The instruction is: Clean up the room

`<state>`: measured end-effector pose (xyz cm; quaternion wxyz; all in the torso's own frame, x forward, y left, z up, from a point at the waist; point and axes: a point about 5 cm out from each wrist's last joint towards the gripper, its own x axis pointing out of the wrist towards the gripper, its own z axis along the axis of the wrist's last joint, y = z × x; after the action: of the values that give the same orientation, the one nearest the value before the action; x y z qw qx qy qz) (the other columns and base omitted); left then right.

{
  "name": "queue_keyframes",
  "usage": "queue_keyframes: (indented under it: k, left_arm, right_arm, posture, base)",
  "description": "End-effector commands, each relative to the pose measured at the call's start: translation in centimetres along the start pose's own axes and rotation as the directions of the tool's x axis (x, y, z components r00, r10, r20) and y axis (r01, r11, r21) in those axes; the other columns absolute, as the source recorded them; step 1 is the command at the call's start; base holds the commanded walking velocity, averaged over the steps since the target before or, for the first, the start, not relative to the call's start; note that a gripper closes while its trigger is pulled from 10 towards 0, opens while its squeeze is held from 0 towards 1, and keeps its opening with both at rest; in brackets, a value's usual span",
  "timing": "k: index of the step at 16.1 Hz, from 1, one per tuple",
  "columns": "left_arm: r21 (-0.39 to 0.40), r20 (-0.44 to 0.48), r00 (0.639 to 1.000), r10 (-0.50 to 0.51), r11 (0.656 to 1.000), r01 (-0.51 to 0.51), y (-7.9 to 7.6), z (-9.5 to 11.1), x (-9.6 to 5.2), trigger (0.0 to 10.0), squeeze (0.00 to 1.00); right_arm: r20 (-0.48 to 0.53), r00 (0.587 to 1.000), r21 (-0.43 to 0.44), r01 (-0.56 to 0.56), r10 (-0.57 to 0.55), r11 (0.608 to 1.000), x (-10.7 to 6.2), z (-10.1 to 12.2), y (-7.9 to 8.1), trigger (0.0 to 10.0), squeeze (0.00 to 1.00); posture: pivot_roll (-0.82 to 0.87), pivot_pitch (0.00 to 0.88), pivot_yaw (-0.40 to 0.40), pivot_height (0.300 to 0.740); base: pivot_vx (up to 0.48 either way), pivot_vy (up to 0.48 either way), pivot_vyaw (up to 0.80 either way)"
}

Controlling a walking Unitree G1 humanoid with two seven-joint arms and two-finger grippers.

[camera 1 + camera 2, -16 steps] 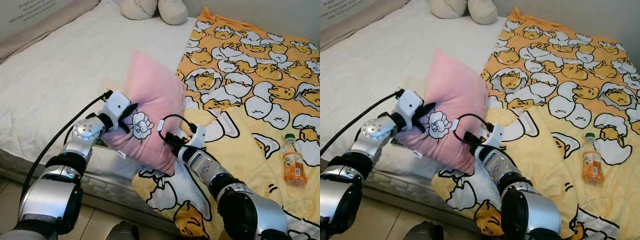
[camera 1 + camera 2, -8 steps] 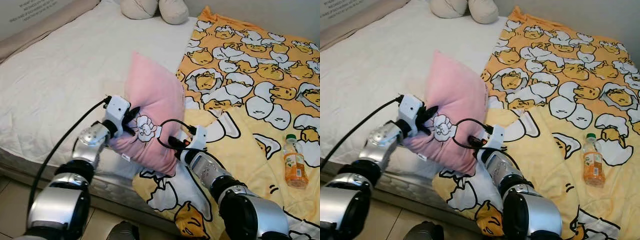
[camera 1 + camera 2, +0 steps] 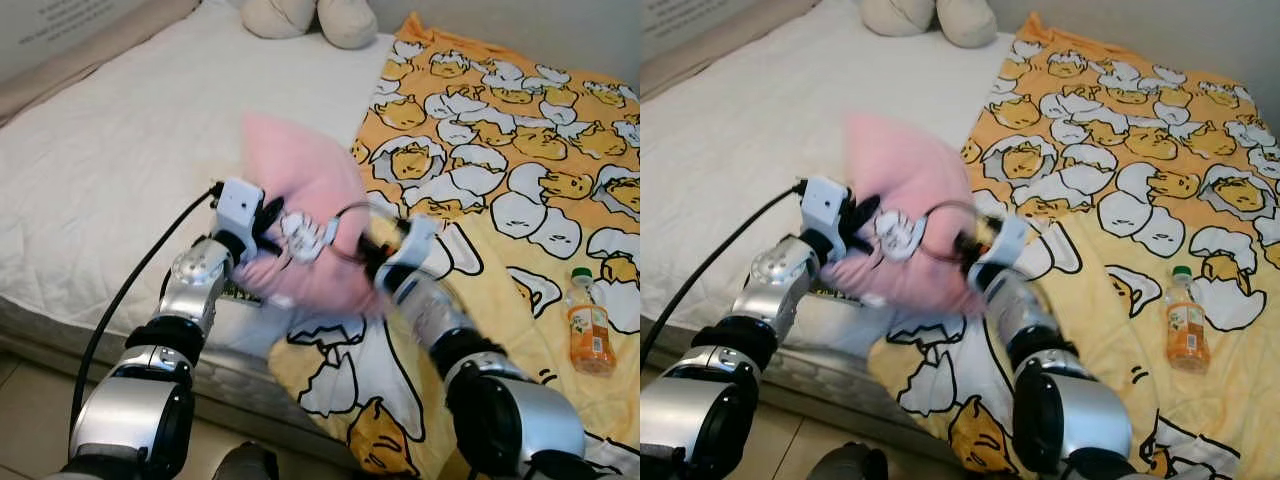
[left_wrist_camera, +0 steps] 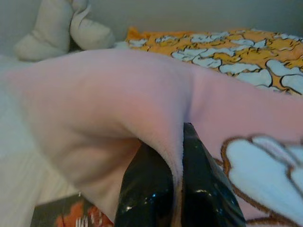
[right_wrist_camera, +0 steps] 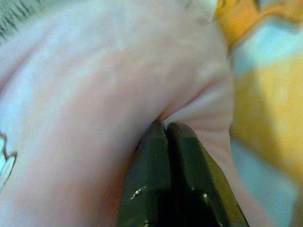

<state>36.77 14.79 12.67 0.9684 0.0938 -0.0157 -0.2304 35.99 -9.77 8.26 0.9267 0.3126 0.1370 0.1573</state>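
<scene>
A pink pillow [image 3: 300,190] with a white cartoon print hangs above the near edge of the bed, blurred by motion. My left gripper [image 3: 268,222] is shut on its left side, the black fingers [image 4: 156,189] pinching a fold of pink fabric. On its right side my right gripper [image 3: 372,250] is shut on the pillow [image 5: 94,71] too, with its fingers [image 5: 165,161] pressed into a crease. The pillow [image 3: 905,190] is held between both arms over the seam of white mattress and yellow blanket.
A yellow egg-print blanket [image 3: 500,130] covers the right half of the bed. An orange drink bottle [image 3: 587,324] lies on it at the right. Two beige cushions [image 3: 310,18] sit at the head. The white mattress [image 3: 120,150] stretches left. A dark flat object [image 4: 57,215] lies under the pillow.
The right gripper has lifted its side of the pillow a little, while the left has barely moved. The right arm has risen and extended forward; the pillow is now motion-blurred.
</scene>
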Motion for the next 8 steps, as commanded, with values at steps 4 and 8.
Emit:
queue_keyframes:
  k: [4,8]
  left_arm:
    - [0.111,0.118,0.993,-0.002,0.994,-0.011,2.4,4.8,1.0,10.0,0.0]
    - [0.169,0.155,0.988,0.015,0.985,-0.041,4.0,6.9,0.9,10.0,0.0]
  right_arm:
    - [0.184,0.979,-0.022,-0.085,0.088,0.996,0.2,4.0,2.1,0.0,0.0]
    - [0.27,0.959,-0.132,-0.054,0.089,0.99,-1.0,5.8,3.4,0.0,0.0]
  posture:
    - [0.03,0.0,-0.024,0.74]
    - [0.01,0.0,-0.01,0.74]
  base:
    - [0.0,0.0,0.0]
    - [0.0,0.0,0.0]
